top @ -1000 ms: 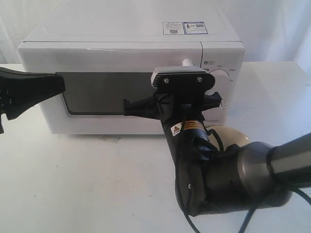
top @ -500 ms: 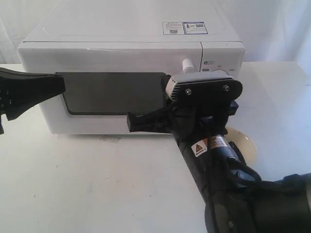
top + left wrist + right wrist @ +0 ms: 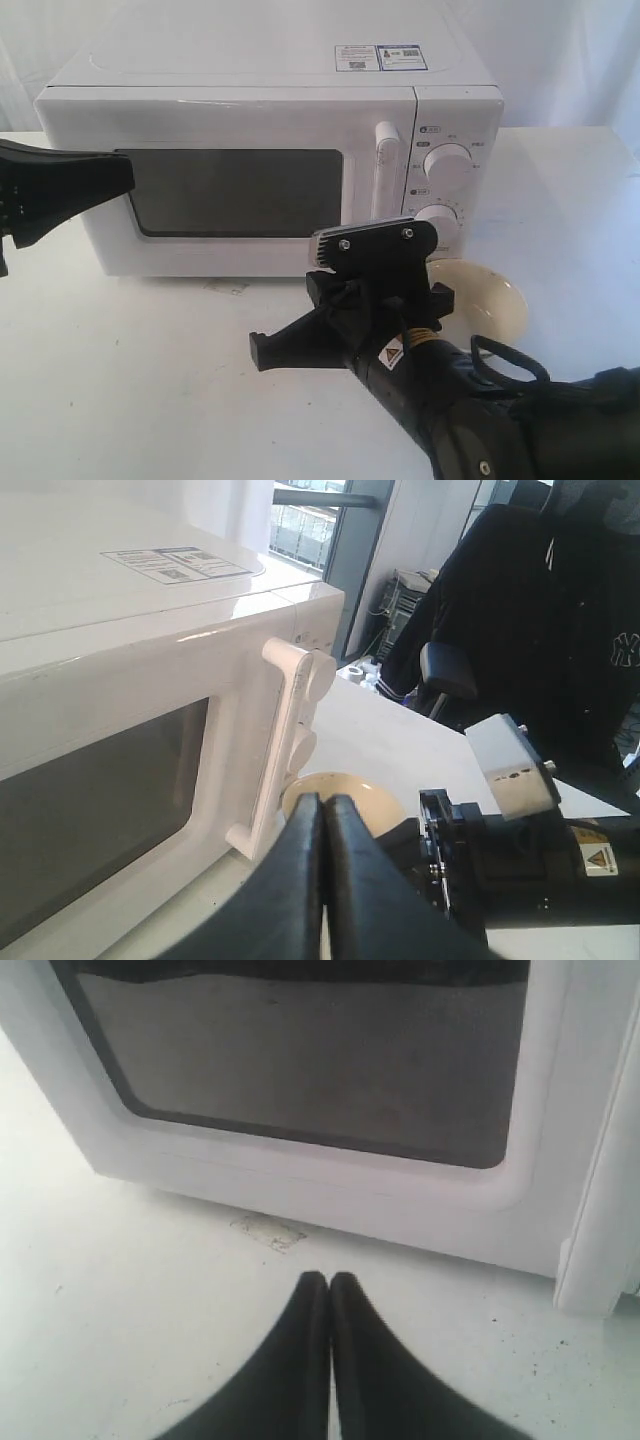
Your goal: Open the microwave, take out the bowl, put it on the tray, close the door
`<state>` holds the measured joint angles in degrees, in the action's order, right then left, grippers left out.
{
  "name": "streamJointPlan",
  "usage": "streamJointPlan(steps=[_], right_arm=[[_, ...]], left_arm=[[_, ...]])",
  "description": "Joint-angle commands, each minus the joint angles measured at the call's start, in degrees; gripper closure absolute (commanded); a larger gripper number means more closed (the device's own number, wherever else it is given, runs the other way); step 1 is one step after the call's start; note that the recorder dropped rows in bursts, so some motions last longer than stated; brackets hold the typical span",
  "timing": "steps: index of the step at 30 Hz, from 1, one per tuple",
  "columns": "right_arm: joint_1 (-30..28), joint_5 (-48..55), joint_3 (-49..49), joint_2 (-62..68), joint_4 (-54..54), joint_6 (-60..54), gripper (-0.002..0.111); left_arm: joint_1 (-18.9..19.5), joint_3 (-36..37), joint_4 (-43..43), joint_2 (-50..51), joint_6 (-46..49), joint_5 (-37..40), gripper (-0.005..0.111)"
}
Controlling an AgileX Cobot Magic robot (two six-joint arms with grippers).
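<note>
White counter: microwave with door shut, bowl outside beside it. Left jaws and right jaws pinched together, empty; right jaws sit low, apparently to clear the door.

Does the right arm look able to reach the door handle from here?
Probably yes: the handle stands bare and nothing sits between it and the right gripper, though that gripper is shut.

**A:** Left pincer pressed tight together, nothing between its fingers, tips well away from the handle!

**B:** The door sits flush on the microwave, with the cream bowl beyond on the surface.
</note>
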<state>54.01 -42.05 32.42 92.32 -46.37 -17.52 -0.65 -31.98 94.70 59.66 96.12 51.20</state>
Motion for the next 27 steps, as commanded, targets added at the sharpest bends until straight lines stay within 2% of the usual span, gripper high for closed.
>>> streamJointPlan(steps=[1,9,13,15,16,18,20,21,27], right_arm=[[0.2,2.5,-0.5,-0.3,-0.2,-0.1,0.108],[0.2,2.5,-0.5,-1.7,0.1,-0.8,0.108],[0.2,15.9,-0.5,-17.7,0.1,-6.2,0.108],[0.2,26.8,-0.5,-32.3,0.1,-6.3,0.108],[0.0,29.5,-0.5,-35.7,0.1,-6.3,0.108],[-3.4,37.4,-0.6,-44.8,0.3,-6.8,0.108],[-9.1,45.2,-2.0,-51.7,1.4,-7.9,0.108],[-13.7,48.7,-4.2,-56.1,1.4,-7.9,0.108],[-25.0,50.7,-12.2,-67.4,1.4,-7.9,0.108]], left_arm=[[0.0,-0.4,0.8,-0.1,0.1,0.9,0.107],[0.0,-0.4,0.8,-0.1,0.1,0.9,0.107],[0.0,-0.4,0.8,-0.1,0.1,0.9,0.107],[0.0,-0.4,0.8,-0.1,0.1,0.9,0.107],[0.0,-0.4,0.8,-0.1,0.1,0.9,0.107],[0.0,-0.4,0.8,-0.1,0.1,0.9,0.107],[0.0,-0.4,0.8,-0.1,0.1,0.9,0.107],[0.0,-0.4,0.8,-0.1,0.1,0.9,0.107],[0.0,-0.4,0.8,-0.1,0.1,0.9,0.107]])
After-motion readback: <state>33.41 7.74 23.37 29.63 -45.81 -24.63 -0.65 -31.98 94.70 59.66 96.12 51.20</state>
